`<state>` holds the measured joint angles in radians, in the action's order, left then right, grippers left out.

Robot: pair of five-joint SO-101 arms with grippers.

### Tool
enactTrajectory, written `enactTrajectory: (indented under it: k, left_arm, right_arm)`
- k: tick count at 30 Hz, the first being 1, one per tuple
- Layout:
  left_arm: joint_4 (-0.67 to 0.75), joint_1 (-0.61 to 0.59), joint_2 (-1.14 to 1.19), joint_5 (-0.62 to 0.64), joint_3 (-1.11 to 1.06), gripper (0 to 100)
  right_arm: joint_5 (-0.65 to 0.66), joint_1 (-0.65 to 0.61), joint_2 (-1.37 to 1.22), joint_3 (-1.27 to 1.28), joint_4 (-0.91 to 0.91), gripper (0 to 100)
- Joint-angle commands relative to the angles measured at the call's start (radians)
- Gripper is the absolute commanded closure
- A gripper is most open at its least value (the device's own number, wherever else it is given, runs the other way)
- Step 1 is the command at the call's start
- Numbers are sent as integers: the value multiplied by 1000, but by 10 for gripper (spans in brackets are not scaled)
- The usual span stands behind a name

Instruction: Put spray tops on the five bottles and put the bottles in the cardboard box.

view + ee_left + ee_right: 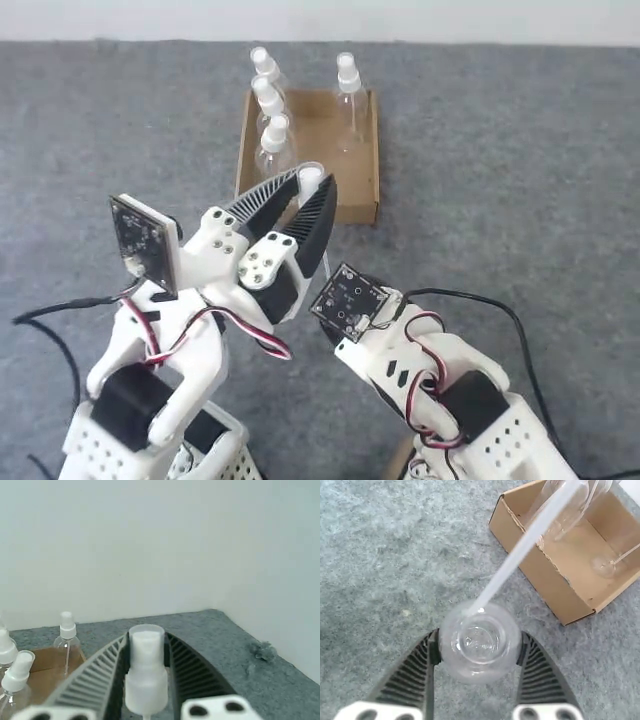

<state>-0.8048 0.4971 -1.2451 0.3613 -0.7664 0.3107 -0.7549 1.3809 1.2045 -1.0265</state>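
While four capped bottles (pixel 275 135) stand in the box (pixel 360 200), three along one wall and one by the opposite wall, the fifth bottle (pixel 481 655) is outside it, upright and uncapped over the grey table (pixel 380 555), near the box. The right claw (pixel 479 641) clasps this one around the body, a finger on each side. The left claw (pixel 146 639) is above it, closed on a top (pixel 146 675) whose tube (pixel 520 555) slants down to the open mouth. Whether the tube's end is inside the neck or only at the rim is hard to make out. From above, the right arm's camera board covers the right claw and the fifth bottle. The farthest capped bottle's base is hidden behind its neighbours, so its place in the box is unsure.
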Motion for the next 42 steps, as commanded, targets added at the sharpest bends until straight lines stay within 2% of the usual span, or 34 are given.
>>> enactTrajectory:
  k: [1,18,24,30,42]
  left_arm:
    - [48,11,-12,6,44,988]
    - [17,14,-9,6,113,988]
    - [17,17,-12,8,93,988]
    - [-2,69,-12,5,67,988]
    - [2,71,-12,-58,-38,988]
  right_arm:
    - [6,-8,-5,-6,25,954]
    - [8,-8,-5,-6,27,954]
    - [8,-8,-5,-6,27,954]
    - [8,-8,-5,-6,27,954]
    - [8,-4,-5,-8,27,954]
